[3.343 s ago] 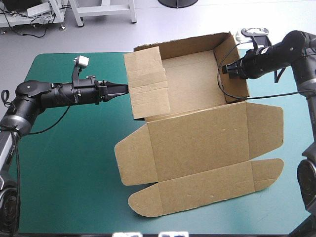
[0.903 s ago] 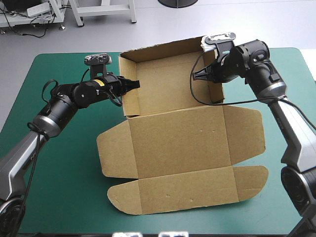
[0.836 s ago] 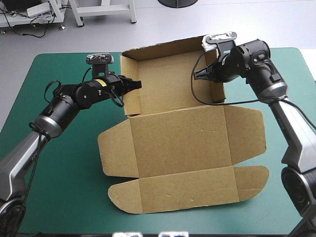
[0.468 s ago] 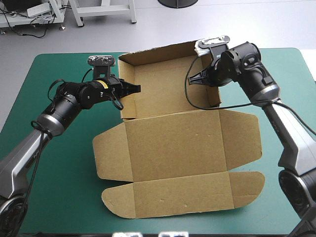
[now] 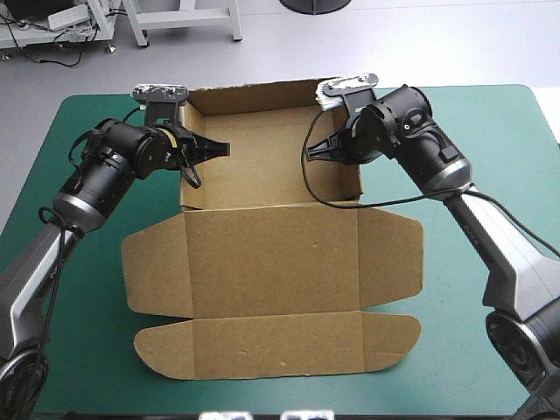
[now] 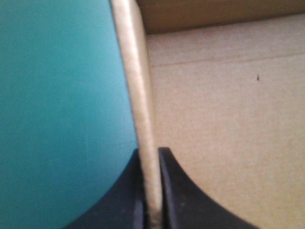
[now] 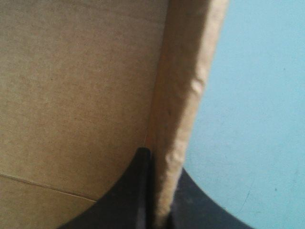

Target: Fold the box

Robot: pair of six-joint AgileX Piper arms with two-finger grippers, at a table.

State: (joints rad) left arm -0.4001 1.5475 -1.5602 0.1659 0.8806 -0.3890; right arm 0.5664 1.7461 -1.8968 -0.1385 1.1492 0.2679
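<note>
- The box [image 5: 271,254] is seen as plain brown board, unprinted throughout (its cut edges are paler in the wrist views).
- The table cover [image 5: 490,122] is shown in one even teal-green, with no pattern.
- The left gripper [image 5: 219,149] and the right gripper [image 5: 315,151] are seen in solid black.

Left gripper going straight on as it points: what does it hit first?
The box: its side wall is pinched in the left gripper; beyond, likely the box floor, though depth is unclear.
</note>
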